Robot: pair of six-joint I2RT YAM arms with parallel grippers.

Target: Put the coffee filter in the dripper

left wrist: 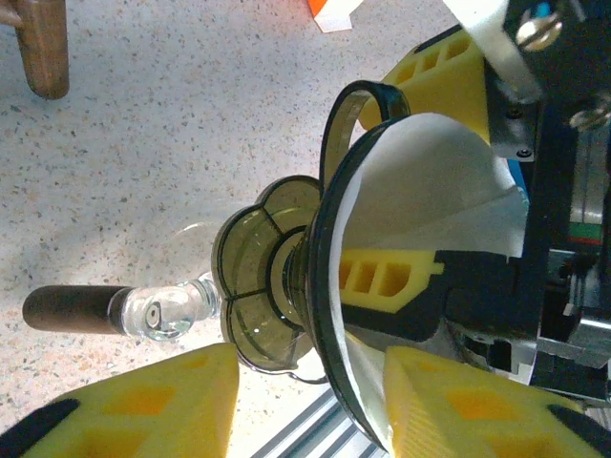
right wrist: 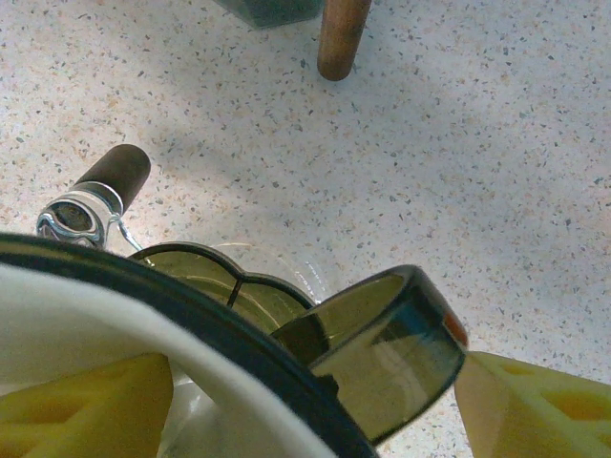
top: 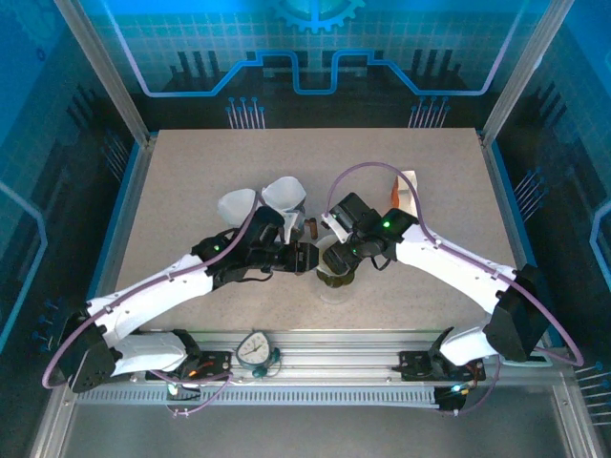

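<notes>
The dark olive see-through dripper (top: 336, 270) sits on a glass carafe at the table's middle. A white paper coffee filter (left wrist: 430, 186) lies inside its cone, its edge along the rim (right wrist: 115, 305). My left gripper (left wrist: 305, 420) is closing; its yellow fingers (left wrist: 124, 410) straddle the dripper's lower rim, one outside by the base, the other against the filter's edge. My right gripper (right wrist: 305, 420) is open at the dripper, with one finger inside the cone on the filter and the other against the loop handle (right wrist: 391, 353). Both grippers meet over the dripper (top: 310, 258) (top: 346, 250).
The carafe's dark handle (left wrist: 72, 307) (right wrist: 115, 170) sticks out sideways. Two more white filter cones (top: 284, 194) stand behind the dripper by a vessel with a wooden handle (right wrist: 342, 38). A white and orange box (top: 406, 191) lies at the back right.
</notes>
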